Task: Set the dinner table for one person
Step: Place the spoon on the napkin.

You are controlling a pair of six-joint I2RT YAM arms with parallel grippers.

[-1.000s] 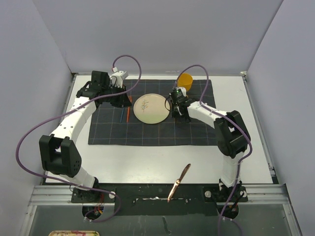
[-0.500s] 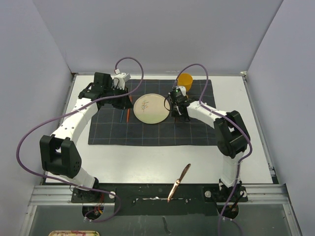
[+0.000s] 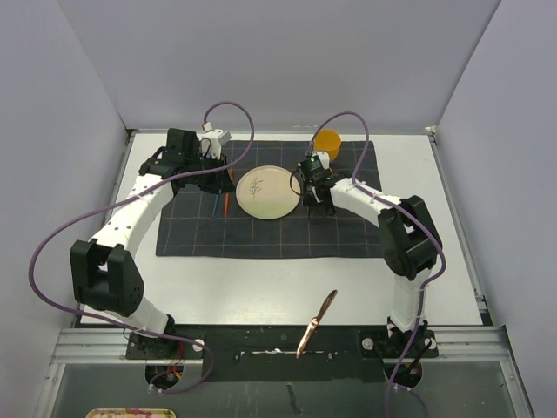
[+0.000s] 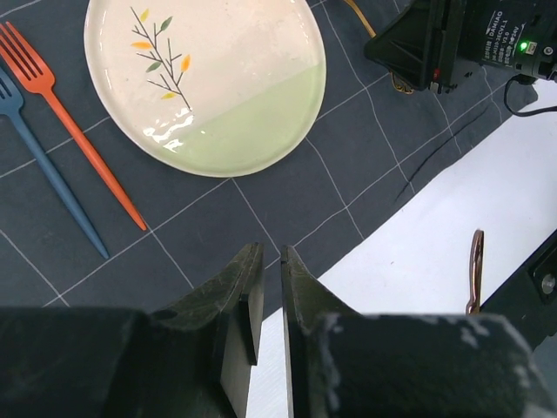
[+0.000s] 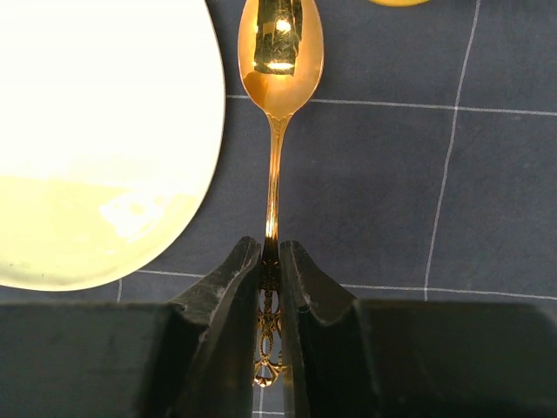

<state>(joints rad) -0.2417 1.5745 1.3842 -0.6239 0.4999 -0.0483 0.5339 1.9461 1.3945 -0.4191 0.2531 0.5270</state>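
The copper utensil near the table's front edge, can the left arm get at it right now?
Probably yes. The left end effector holds nothing, and nothing stands between it and the copper utensil on the bare table, though the arm must fold well back.

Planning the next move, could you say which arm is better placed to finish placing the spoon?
Right: the right gripper is shut on the spoon beside the plate; the left gripper is empty.

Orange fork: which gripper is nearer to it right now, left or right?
Left. The left gripper hovers over the cloth close by the orange fork, left of the plate. The right gripper is on the plate's far side, shut on the gold spoon.
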